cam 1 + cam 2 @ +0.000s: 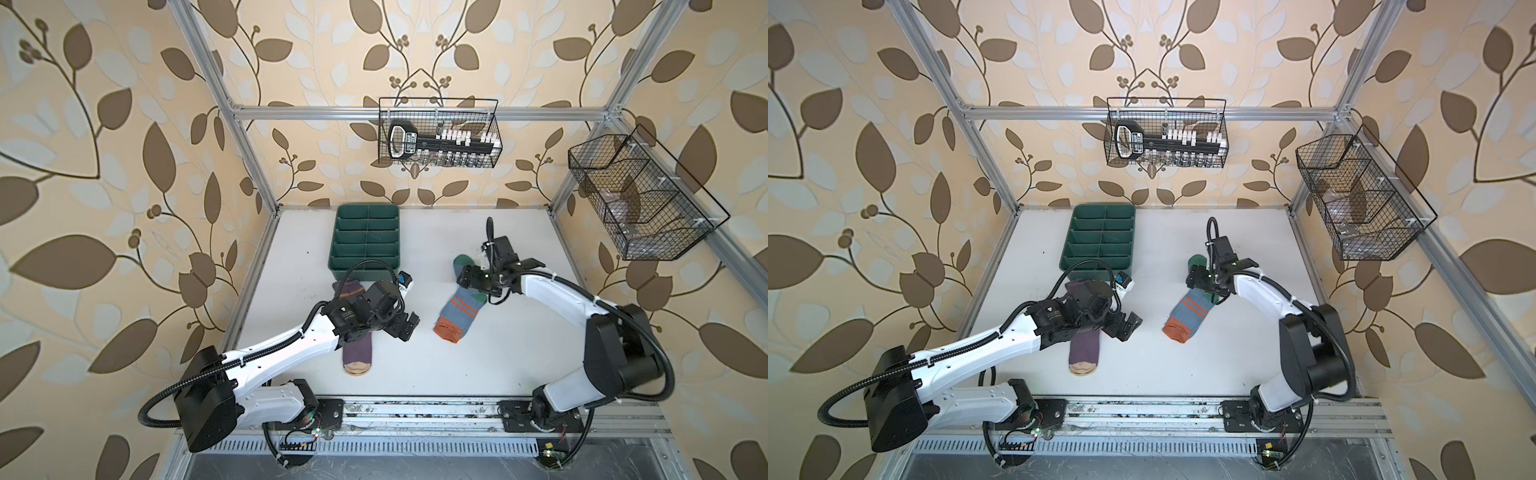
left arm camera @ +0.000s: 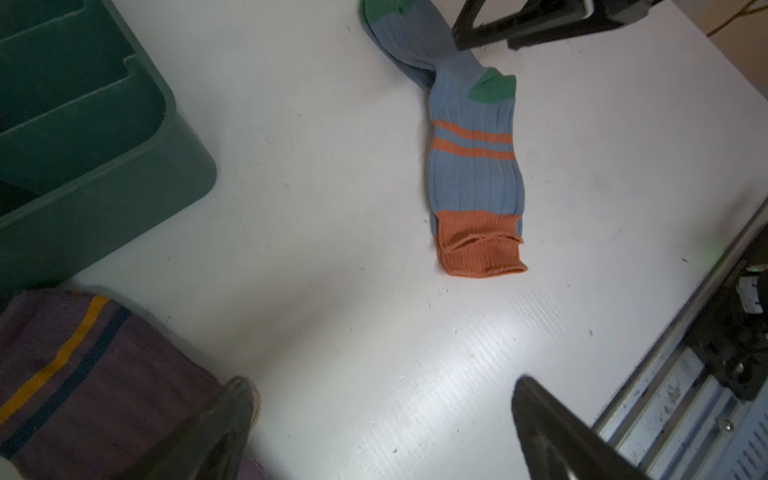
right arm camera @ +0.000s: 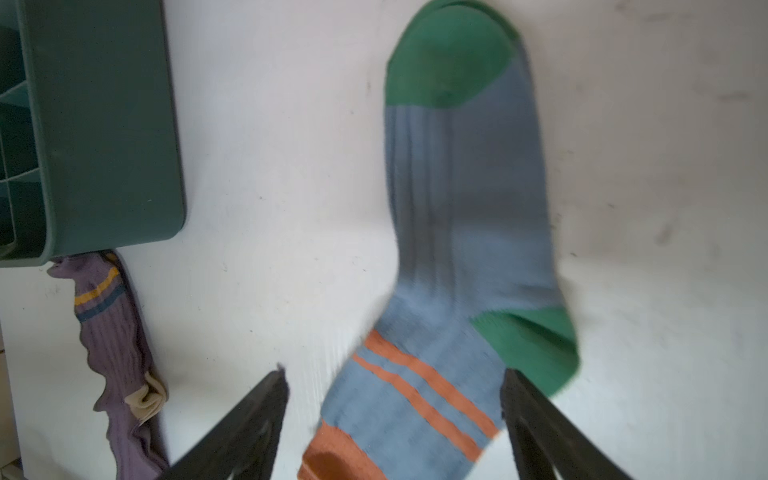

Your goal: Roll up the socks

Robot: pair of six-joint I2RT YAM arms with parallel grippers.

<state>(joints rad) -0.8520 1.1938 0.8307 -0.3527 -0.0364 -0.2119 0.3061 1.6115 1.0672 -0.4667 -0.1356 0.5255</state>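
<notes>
Progress looks close to nil: neither sock shows a single turn of a roll. Nearest the front edge of the bench, left of its middle, the purple sock [image 1: 358,353] lies stretched out flat. Its tan toe points toward the front edge and its striped cuff reaches back to the near wall of the green tray [image 1: 353,272], touching it or just beside it. The left arm crosses above the sock's middle. A little beyond, the left gripper [image 1: 409,327] hangs over bare bench between the two socks, jaws wide apart and holding nothing. Farther back and right of the middle, the grey-blue sock [image 1: 459,309] also lies flat, orange cuff toward the front edge and green toe toward the back, with a slight bend at the heel. The right gripper [image 3: 395,376] stands over its striped part, jaws apart on either side of the cloth and not clamped on it. The right wrist view is blurred, but the gripper is above the sock, not touching it. Farthest back, the tray's visible compartments hold no sock. Both rolls are yet to be made.
</notes>
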